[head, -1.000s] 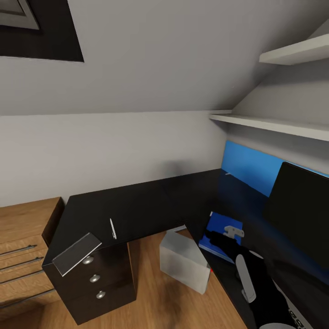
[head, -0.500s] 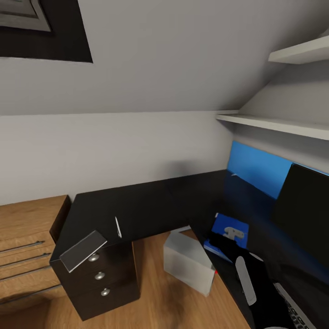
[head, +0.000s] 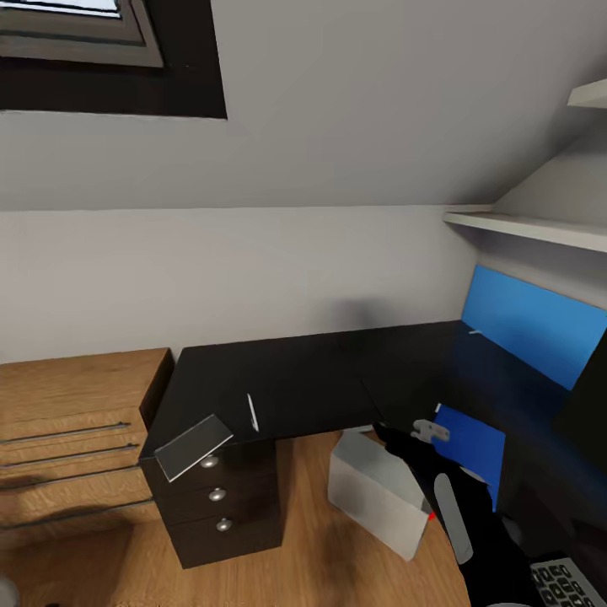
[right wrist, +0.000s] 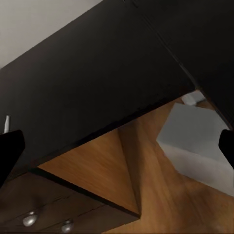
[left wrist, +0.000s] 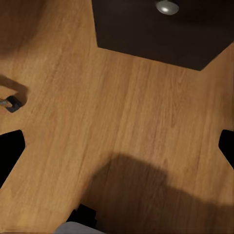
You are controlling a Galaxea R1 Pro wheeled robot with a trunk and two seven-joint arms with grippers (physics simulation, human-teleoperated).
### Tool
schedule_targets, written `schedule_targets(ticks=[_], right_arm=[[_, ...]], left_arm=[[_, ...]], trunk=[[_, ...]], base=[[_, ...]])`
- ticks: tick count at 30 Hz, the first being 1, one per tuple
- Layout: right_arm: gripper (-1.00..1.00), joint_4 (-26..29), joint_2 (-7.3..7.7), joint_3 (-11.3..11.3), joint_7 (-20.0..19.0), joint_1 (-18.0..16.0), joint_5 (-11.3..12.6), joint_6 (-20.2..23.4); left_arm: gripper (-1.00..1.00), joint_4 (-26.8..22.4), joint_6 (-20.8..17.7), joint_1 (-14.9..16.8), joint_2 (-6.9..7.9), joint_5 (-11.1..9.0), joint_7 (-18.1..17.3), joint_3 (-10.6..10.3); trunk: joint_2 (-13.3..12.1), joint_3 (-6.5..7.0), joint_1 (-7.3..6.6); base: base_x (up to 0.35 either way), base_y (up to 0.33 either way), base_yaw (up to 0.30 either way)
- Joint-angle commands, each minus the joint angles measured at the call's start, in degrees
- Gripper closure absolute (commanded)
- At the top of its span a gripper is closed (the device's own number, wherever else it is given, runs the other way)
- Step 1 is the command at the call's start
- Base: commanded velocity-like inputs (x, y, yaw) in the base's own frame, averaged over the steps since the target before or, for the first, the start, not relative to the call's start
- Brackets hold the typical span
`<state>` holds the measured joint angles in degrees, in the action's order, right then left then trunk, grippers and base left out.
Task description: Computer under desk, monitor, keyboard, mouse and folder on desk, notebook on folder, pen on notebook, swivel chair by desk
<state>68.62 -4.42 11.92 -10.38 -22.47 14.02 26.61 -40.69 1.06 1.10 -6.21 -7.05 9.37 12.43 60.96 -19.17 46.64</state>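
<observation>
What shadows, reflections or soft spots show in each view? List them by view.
Head view: the glossy desk reflects the blue back panel, and a faint smudge of shadow sits on the wall above it. Left wrist view: a broad dark shadow lies across the wood floor. Right wrist view: the computer looks soft-edged, and the desk's underside is in shade.

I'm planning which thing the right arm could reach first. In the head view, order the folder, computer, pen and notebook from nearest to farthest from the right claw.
1. folder, on the desk just beside the right claw.
2. computer, on the floor below the claw.
3. pen, across the desk's left wing.
4. notebook, on that wing's end, overhanging the drawers.
</observation>
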Motion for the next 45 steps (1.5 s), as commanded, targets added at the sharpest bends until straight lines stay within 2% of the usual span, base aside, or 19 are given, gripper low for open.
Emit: schedule_targets(ticks=[1, 18, 38, 45], right_arm=[[-1.00, 0.1, -0.06, 0.2, -0.3, 0.0, 0.2, 0.3], [-1.00, 0.0, -0.02, 0.1, -0.5, 0.0, 0.2, 0.2], [-1.00, 0.3, 0.07, 0.2, -0.7, 0.0, 0.8, 0.6], [-1.00, 0.2, 0.03, 0.2, -0.5, 0.0, 0.7, 0.5]], left_arm=[[-1.00, 0.0, 0.1, 0.0, -0.03, -0.6, 0.0, 0.1], [-1.00, 0.0, 0.2, 0.0, 0.14, -0.7, -0.1, 0.1], [-1.00, 0.0, 0.1, 0.0, 0.14, -0.6, -0.1, 0.1], [-1.00, 0.0, 0.1, 0.0, 0.11, -0.6, -0.1, 0.1]], trunk=[[0.0, -0.07, 0.00], [0.0, -0.07, 0.00], [0.0, -0.07, 0.00], [0.0, 0.17, 0.00]], base=[[0.000, 0.000, 0.279], [-0.065, 0.055, 0.272], [-0.006, 0.006, 0.021], [0.000, 0.000, 0.201]])
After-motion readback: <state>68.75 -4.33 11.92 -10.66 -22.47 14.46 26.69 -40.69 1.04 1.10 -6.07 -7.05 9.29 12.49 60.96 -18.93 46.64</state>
